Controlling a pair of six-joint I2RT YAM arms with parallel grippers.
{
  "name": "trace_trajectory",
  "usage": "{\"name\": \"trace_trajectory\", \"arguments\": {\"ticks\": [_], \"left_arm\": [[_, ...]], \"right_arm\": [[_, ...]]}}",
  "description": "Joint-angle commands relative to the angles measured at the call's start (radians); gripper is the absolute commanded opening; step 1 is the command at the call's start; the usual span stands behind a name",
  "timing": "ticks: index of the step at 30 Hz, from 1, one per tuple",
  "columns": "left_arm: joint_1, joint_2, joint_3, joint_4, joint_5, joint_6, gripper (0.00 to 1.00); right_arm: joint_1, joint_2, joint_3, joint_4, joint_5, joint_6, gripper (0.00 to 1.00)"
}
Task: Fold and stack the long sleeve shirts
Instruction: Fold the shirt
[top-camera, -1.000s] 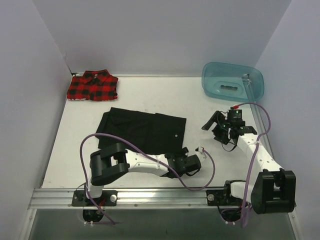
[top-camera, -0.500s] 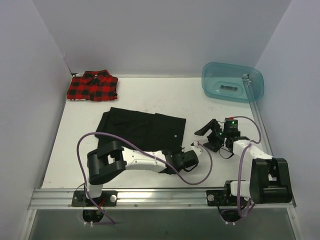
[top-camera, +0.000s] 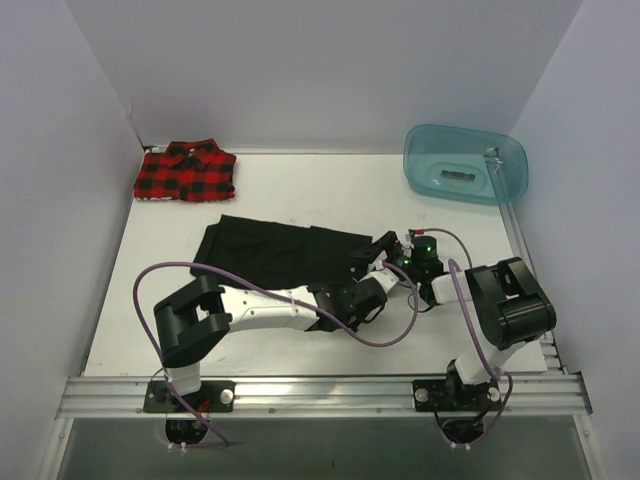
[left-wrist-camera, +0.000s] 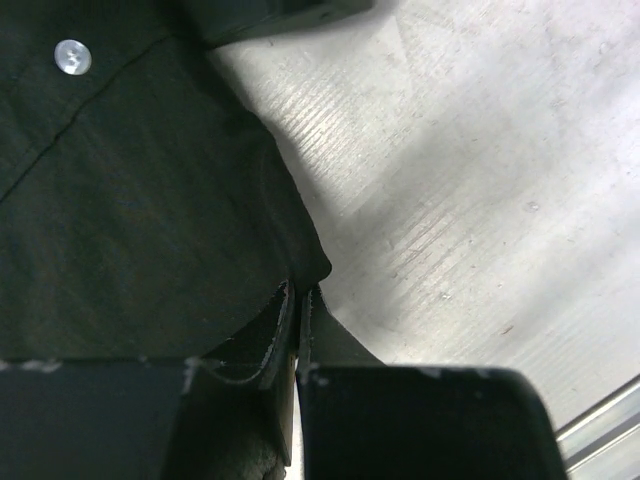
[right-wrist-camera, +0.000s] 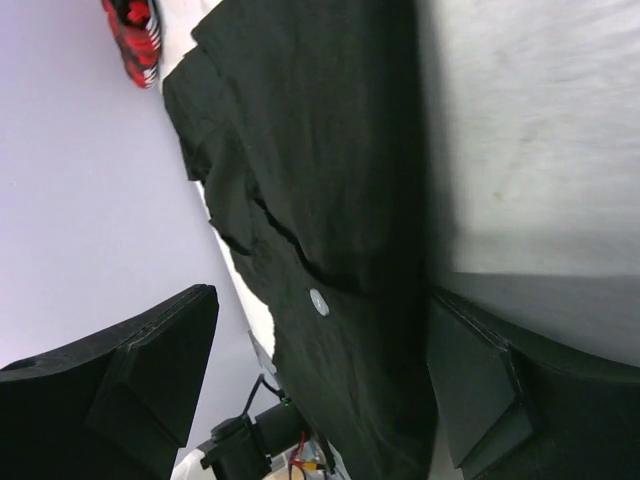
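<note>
Black shirt (top-camera: 270, 255) long axis left-right; left tool (left-wrist-camera: 297, 297) pinching its corner; right tool (right-wrist-camera: 320, 300) spread.

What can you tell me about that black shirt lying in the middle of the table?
The black shirt looks like dark, matte woven cloth with small white buttons. It lies flat near the middle of the white table, partly folded into a rough rectangle. Its near right corner is pinched in the left tool, which is shut on it. The right tool stands open at the shirt's right edge; whether it touches the cloth is unclear.
</note>
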Motion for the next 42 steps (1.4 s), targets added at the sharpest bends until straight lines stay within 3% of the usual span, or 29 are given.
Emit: {"name": "trace_trajectory", "arguments": {"ticks": [1, 10, 20, 35, 38, 40, 41, 42], "left_arm": [[0.009, -0.033, 0.033, 0.067, 0.063, -0.038, 0.01], [0.040, -0.116, 0.036, 0.084, 0.057, -0.100, 0.01], [0.111, -0.259, -0.031, 0.087, 0.071, -0.123, 0.01], [0.089, -0.187, -0.036, 0.162, 0.147, -0.140, 0.02], [0.080, -0.182, -0.036, 0.160, 0.154, -0.149, 0.04], [0.078, -0.183, -0.043, 0.160, 0.158, -0.179, 0.06], [0.080, -0.185, -0.054, 0.159, 0.157, -0.189, 0.06], [0.080, -0.196, -0.059, 0.159, 0.155, -0.201, 0.07]], "right_arm": [[0.041, 0.086, -0.032, 0.057, 0.031, 0.047, 0.82], [0.085, 0.138, -0.006, 0.001, 0.034, 0.003, 0.79], [0.050, 0.011, -0.018, -0.208, 0.077, -0.111, 0.79], [0.119, 0.071, 0.072, -0.171, 0.008, -0.080, 0.74], [0.116, 0.085, 0.088, -0.182, 0.002, -0.106, 0.67], [0.117, 0.094, 0.104, -0.193, 0.006, -0.120, 0.57], [0.117, 0.097, 0.108, -0.191, 0.008, -0.125, 0.51], [0.117, 0.097, 0.115, -0.193, 0.009, -0.138, 0.36]]}}
